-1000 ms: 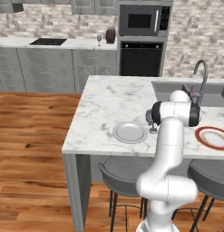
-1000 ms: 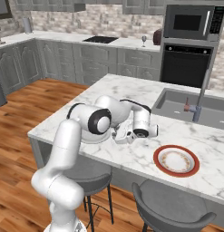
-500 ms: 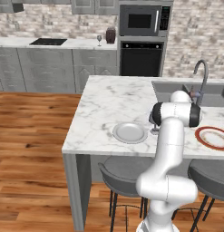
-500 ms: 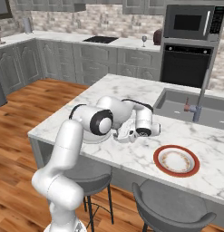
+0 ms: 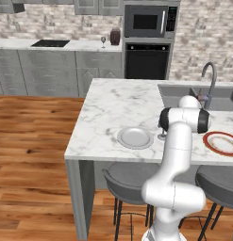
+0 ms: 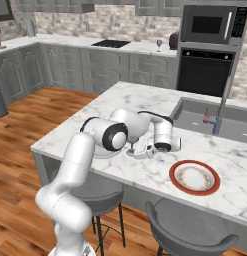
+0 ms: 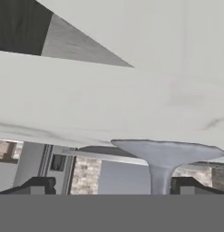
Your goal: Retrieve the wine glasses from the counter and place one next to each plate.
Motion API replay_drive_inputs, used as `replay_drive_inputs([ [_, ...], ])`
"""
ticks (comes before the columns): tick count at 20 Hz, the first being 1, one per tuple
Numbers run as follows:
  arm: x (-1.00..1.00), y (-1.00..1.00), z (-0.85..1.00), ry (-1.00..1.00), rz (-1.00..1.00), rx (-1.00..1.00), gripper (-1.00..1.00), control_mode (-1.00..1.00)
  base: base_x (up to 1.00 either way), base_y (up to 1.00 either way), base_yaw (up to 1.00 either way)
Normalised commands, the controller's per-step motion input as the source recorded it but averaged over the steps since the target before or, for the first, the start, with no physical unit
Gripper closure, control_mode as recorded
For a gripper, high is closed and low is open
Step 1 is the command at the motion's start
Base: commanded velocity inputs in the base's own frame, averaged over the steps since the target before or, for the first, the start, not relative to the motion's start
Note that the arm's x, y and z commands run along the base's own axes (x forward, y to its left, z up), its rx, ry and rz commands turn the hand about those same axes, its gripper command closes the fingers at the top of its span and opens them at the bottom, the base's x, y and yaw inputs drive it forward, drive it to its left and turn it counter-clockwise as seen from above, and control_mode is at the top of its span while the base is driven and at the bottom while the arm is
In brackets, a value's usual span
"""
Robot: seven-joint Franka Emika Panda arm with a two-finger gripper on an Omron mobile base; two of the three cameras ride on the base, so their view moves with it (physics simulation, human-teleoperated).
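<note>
Hand view: wine glass (image 7: 164, 159) shows clear grey foot and thin stem.

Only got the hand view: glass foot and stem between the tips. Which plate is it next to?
Observer: The wine glass stands on the island, just right of the plain grey plate in the left base view.
Operator: Red-rimmed plate got one?
Observer: No. The red-rimmed plate has no glass beside it.
Operator: Where's the second glass?
Observer: The second glass stands on the back counter, beside a dark jar.
</note>
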Motion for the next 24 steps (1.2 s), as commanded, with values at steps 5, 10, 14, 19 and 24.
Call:
replay_drive_inputs([
  [5,0.00,0.00,0.00,0.00,0.00,0.00,-1.00,-1.00,0.00,0.00,0.00],
  [10,-0.01,-0.12,0.00,0.00,0.00,0.00,-1.00,-1.00,0.00,0.00,0.00],
  [14,-0.31,-0.10,0.04,0.00,0.00,0.00,-1.00,-1.00,0.00,0.00,0.00],
  [19,-0.43,-0.05,0.12,0.00,0.00,0.00,-1.00,-1.00,0.00,0.00,0.00],
  [24,-0.66,-0.22,0.39,-0.04,0.00,0.00,-1.00,-1.00,0.00,0.00,0.00],
])
